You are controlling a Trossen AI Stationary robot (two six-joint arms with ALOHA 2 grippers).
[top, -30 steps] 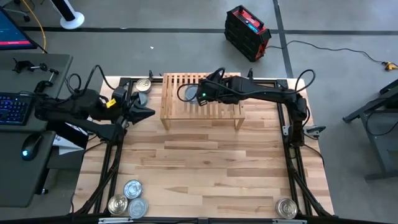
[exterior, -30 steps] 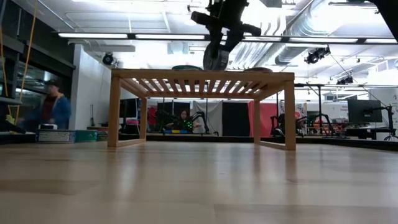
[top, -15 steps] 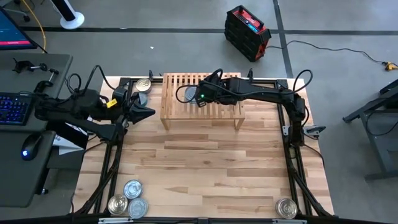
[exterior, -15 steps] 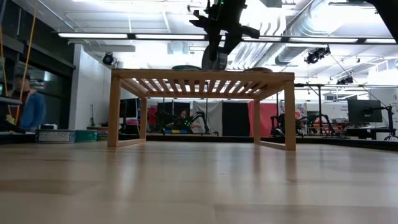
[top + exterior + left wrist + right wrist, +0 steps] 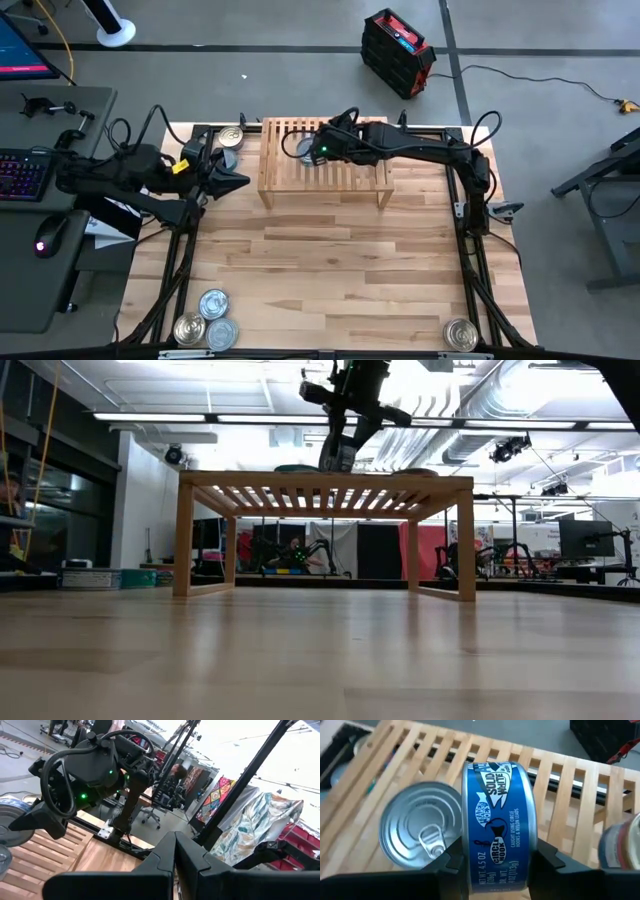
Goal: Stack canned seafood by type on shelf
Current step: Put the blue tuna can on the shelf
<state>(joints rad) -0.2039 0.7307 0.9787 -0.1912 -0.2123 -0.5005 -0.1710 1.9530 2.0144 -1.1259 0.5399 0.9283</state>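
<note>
My right gripper (image 5: 497, 862) hovers over the middle of the light-wood slatted shelf (image 5: 350, 176), shut on a blue-labelled tin (image 5: 497, 825). In the low view, this gripper (image 5: 338, 452) hangs just above the shelf top (image 5: 320, 480). A silver tin with a pull ring (image 5: 422, 837) lies flat on the slats right beside the held tin. Another tin (image 5: 620, 845) rests on the slats on the other side. My left gripper (image 5: 238, 182) waits shut, off the shelf's left end. My right gripper pinches the blue tin between its two fingers (image 5: 452, 865), one on each flat face, so the labelled wall (image 5: 495, 795) faces the wrist camera. The fingers slant down from the table's right. The tin stands on edge, lifted clear of the slats.
Two tins (image 5: 232, 137) sit at the table's far left corner by my left arm. Three tins (image 5: 212, 303) cluster at the near left corner and one tin (image 5: 460, 334) lies at the near right. The tabletop (image 5: 330, 260) before the shelf is bare wood.
My right gripper has carried the held tin a little toward the table's left over the shelf and stayed shut on it. In the room behind, a person has walked off toward the low view's left edge.
</note>
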